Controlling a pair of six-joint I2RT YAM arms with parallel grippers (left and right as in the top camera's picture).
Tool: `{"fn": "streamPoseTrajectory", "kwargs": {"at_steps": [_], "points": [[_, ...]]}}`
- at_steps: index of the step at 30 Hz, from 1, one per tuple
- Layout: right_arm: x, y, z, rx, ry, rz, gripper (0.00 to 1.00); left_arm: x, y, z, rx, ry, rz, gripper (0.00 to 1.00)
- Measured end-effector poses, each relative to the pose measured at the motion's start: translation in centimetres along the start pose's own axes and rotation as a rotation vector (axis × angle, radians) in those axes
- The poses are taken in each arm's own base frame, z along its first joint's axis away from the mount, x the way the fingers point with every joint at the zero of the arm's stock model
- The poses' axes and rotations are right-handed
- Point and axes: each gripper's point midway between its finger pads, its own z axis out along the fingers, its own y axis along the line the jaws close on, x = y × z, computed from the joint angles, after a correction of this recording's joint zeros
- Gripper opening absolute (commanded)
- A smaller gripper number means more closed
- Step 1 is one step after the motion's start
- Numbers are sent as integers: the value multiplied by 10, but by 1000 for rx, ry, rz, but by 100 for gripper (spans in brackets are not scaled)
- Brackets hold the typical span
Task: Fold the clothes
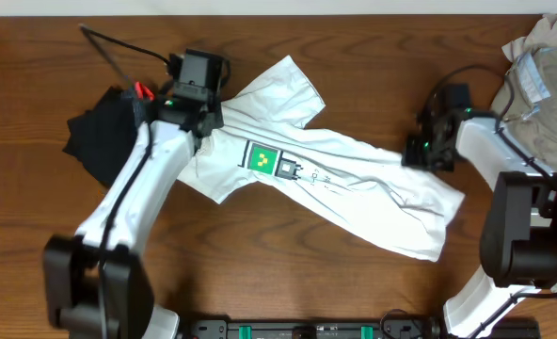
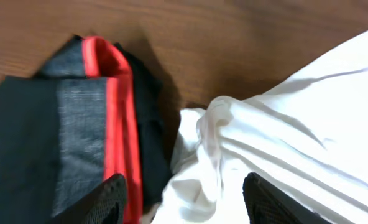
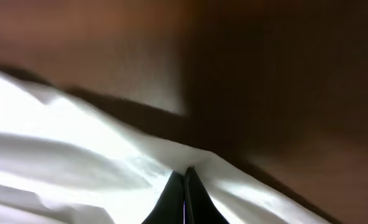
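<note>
Three garments lie on the wooden table: a white T-shirt sprawled diagonally across the middle with its green print facing up, a black garment bunched at the left just beside the shirt's upper edge, and a khaki garment heaped in the far right corner, well apart from the other two. The left gripper hovers over the shirt's crumpled left edge, its fingers spread wide on either side of a ruck of white cloth and gripping nothing; the black garment's grey-and-red band lies right next to that ruck. The right gripper is at the shirt's opposite edge, its fingers pressed together with white fabric gathered around the tips, so it appears to be pinching a fold of the shirt. The shirt looks light, thin and entirely limp; it will likely sag, wrinkle and drag along the wood rather than hold any shape, and a single layer could slip from a shallow pinch. Hems, sleeve ends or shoulder seams probably offer the firmest hold, being thicker. The left side's pinch should take only white cloth, since the black fabric sits close enough to be caught along with it.
</note>
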Motion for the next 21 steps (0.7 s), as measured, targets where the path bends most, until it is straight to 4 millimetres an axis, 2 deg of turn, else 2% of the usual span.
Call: {"fn": "streamPoseTrajectory", "kwargs": {"at_steps": [3,5,9,10,11,14,15,17,21], "points": [[-51,2,-31,-14,-135,3,1,-2,3,-21,33,-14,-9,63],[-95,2,-65,-23,-271,3,1,0,2,-32,66,-7,-10,63],[-150,-6,-122,-31,-468,16,1,12,-4,-41,128,45,0,63],[-157,-8,-130,-31,-494,23,2,16,-6,-41,137,61,4,63],[-163,-12,-139,-28,-521,34,11,22,-7,-41,146,85,10,63],[-167,-25,-148,-23,-534,80,49,35,-7,-43,159,141,23,64],[-163,-29,-146,-18,-517,95,57,39,-7,-44,162,157,26,63],[-152,-36,-141,-7,-467,121,65,46,-7,-45,165,190,32,64],[-121,-40,-128,1,-331,160,69,63,-16,-51,226,264,48,64]]}}
